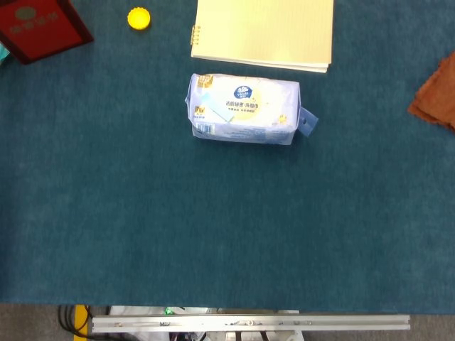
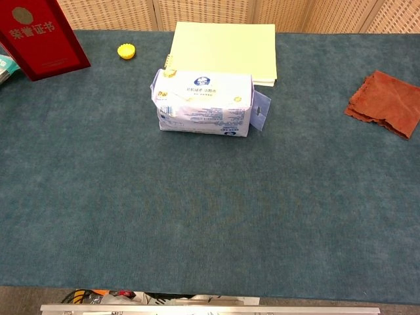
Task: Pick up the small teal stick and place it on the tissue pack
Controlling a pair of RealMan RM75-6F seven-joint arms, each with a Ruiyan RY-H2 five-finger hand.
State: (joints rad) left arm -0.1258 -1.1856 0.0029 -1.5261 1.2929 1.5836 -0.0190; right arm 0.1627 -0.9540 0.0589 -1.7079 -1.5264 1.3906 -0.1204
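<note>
Blue-carpeted table [image 2: 210, 216], tissue pack [image 2: 205, 102], yellow notebook [image 2: 223, 49], red booklet [image 2: 41, 36], yellow cap [image 2: 126, 50], rust cloth [image 2: 386, 104]

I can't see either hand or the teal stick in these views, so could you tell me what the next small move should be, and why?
Probably bring one hand back over the table and locate the stick first. Neither view shows a hand, and no teal stick is visible; a pale blue strip lies across the top of the tissue pack. A teal-edged item peeks from behind the red booklet at the left edge, but I cannot tell what it is.
</note>
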